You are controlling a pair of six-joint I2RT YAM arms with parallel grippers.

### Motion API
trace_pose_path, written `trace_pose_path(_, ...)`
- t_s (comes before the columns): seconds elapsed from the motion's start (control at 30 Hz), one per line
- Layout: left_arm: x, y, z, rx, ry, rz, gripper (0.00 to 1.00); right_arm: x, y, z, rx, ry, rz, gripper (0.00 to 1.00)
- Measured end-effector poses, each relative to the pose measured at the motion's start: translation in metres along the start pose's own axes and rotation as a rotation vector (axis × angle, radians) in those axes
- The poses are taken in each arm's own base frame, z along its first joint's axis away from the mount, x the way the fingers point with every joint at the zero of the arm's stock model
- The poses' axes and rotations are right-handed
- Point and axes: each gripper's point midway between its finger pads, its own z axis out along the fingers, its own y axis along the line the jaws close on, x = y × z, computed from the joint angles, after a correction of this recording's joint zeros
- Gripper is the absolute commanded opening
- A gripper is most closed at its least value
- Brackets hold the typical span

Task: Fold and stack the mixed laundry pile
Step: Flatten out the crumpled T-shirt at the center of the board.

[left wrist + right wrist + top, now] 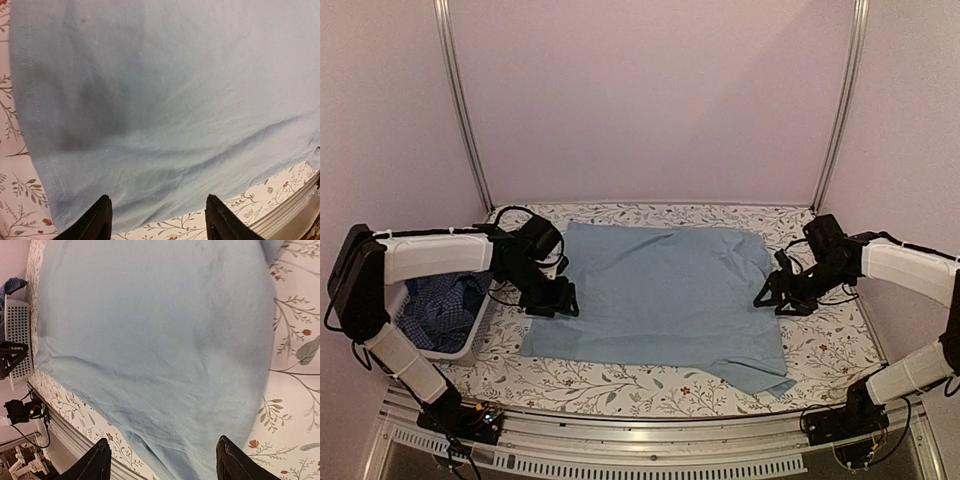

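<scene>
nearest me, the floral-printed surface [620, 390] showed beyond the arm bases. the near hem of the plain light-blue cotton shirt [665, 290] lay on it, one corner trailing out towards the near right. the shirt was spread flat and wide across the middle of the surface, with a few shallow creases, and was not yet folded. halfway back, the left fingers [563, 300] sat at its left edge and the right fingers [772, 293] at its right edge. both pairs stood apart and released, with nothing pinched between them. off to the left, just beside the shirt, the white perforated plastic basket [455, 350] held the crumpled dark blue small-check shirt [440, 305].

to my eye the risk lay in the grab. if either pair closed too far in from the edge, or caught only the top layer, the fold would come up lopsided and bunch the cloth. unequal lifting by the two arms would skew it, and the trailing corner could be left hanging out of the fold. the left arm, close to the basket, might also knock it.
</scene>
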Motion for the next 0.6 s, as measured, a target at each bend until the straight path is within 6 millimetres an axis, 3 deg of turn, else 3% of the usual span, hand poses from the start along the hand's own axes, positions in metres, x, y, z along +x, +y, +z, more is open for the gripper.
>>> trace_pose_path(0.1,-0.01,0.006,-0.018,0.005,-0.056,-0.046,0.63,-0.013,-0.008,-0.03,0.032,-0.113,0.04,0.7)
trace_pose_path(0.23,-0.035,0.027,-0.019,-0.019,-0.076,-0.114,0.64,-0.037,-0.032,-0.03,0.1,-0.132,0.124,0.69)
trace_pose_path(0.33,-0.076,0.031,-0.01,-0.041,-0.097,-0.103,0.64,-0.081,-0.034,-0.02,0.112,-0.147,0.125,0.67)
trace_pose_path(0.43,-0.119,0.022,0.008,-0.046,-0.117,-0.052,0.64,-0.146,-0.029,-0.005,0.104,-0.194,0.09,0.66)
trace_pose_path(0.6,-0.172,0.016,0.036,-0.068,-0.144,0.011,0.66,-0.242,-0.038,0.012,0.188,-0.299,0.028,0.69)
